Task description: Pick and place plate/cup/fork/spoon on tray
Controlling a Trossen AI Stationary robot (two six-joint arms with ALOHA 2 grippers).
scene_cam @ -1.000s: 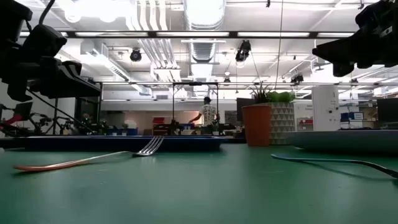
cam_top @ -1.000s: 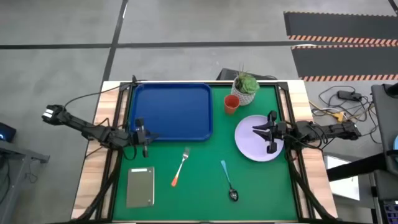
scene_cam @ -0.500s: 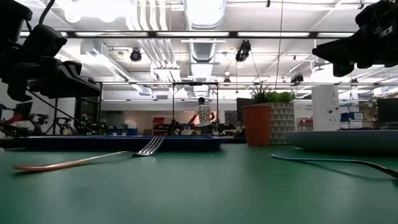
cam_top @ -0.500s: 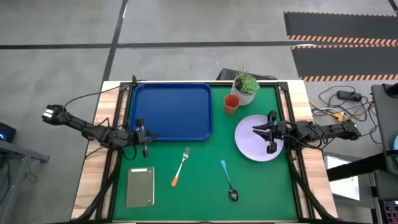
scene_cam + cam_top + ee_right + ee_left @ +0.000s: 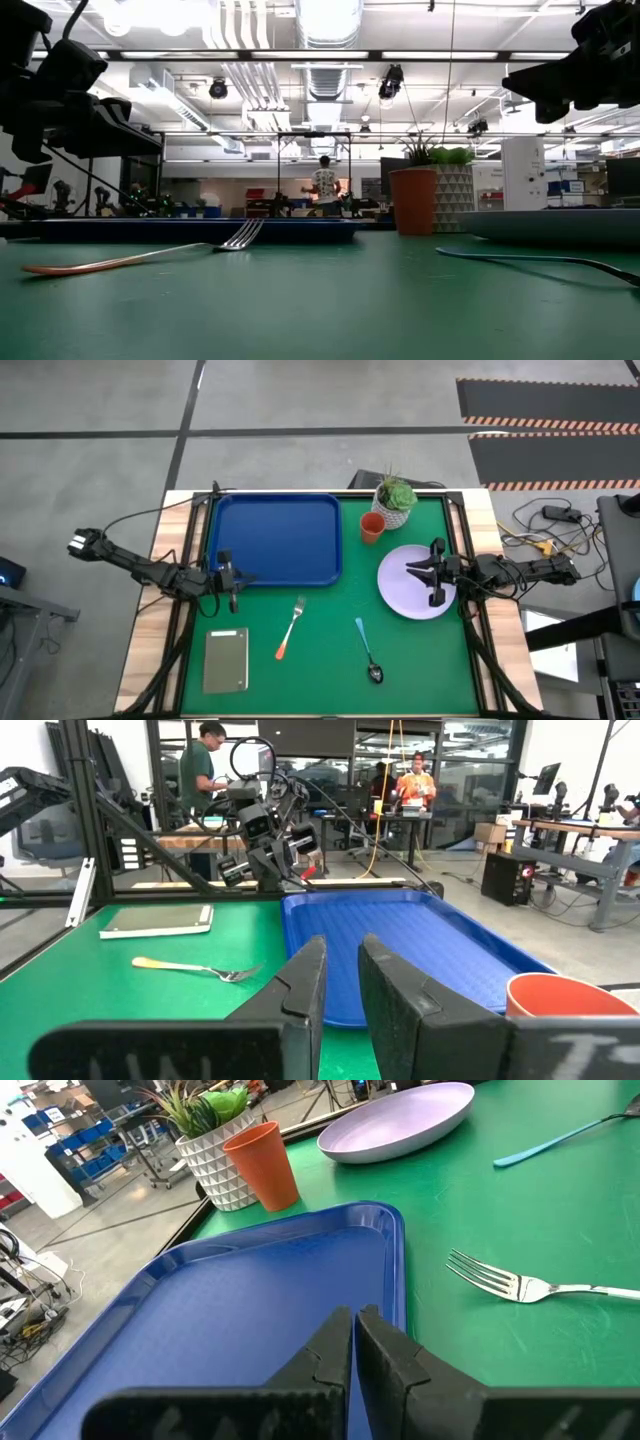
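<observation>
The dark blue tray (image 5: 278,540) lies at the table's far left. The orange-red cup (image 5: 372,527) stands to its right, and the lavender plate (image 5: 415,582) lies right of centre. Nearer the front lie the fork (image 5: 290,628), orange handle toward the near edge, and the blue-handled spoon (image 5: 367,650). My left gripper (image 5: 237,582) hovers shut over the tray's near left corner (image 5: 352,1320). My right gripper (image 5: 415,570) hangs level above the plate, pointing toward the tray, with a narrow gap between its fingers (image 5: 340,960) and nothing in it.
A white pot with a green plant (image 5: 396,500) stands at the far edge behind the cup. A grey-green slab (image 5: 226,660) lies near the front left corner. Bare green mat shows between fork and spoon. People move in the room beyond the table.
</observation>
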